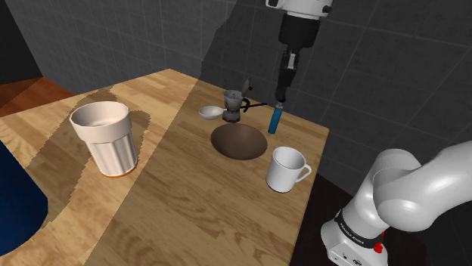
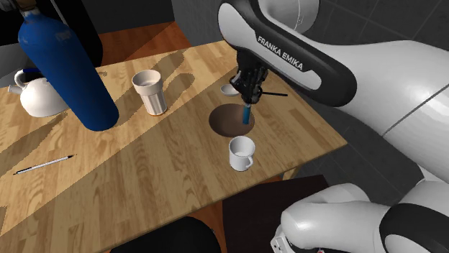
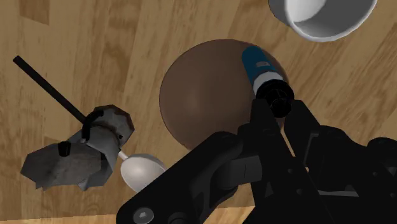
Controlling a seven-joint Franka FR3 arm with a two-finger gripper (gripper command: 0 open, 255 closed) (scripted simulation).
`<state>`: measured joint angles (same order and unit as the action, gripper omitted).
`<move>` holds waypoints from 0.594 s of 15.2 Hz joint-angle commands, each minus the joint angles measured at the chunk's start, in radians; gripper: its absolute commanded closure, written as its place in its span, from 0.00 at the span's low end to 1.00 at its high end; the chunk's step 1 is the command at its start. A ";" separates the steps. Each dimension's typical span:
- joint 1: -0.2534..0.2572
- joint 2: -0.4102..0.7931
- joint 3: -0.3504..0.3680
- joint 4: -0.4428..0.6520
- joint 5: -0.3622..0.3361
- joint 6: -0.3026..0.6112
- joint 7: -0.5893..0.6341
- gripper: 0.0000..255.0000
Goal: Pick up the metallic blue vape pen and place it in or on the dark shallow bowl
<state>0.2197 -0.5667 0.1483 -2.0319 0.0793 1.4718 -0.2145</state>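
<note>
In the shoulder view, the wooden table [image 1: 189, 204] is holding a brown shallow bowl [image 1: 239, 141], white mug [image 1: 286, 168] sitting at its 4 o'clock, moka pot [image 1: 231, 106] at 12.

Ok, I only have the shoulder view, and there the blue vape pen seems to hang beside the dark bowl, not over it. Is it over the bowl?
Observer: Looking along the tool in the wrist view, the vape pen overlaps the brown bowl just inside its rim, on the side nearest the white mug.
Operator: And is the tool properly closed on it?
Observer: Yes. In the wrist view the tool is shut on the pen's black end, with a finger on each side.
</note>
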 commanded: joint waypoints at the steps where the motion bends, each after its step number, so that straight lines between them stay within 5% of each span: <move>1: -0.006 0.082 0.007 0.076 -0.007 0.006 0.006 1.00; 6: -0.016 0.282 0.027 0.288 -0.030 -0.006 0.025 1.00; 9: -0.015 0.267 0.027 0.231 -0.028 0.035 0.022 1.00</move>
<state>0.2052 -0.3000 0.1749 -1.7911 0.0515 1.4965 -0.1912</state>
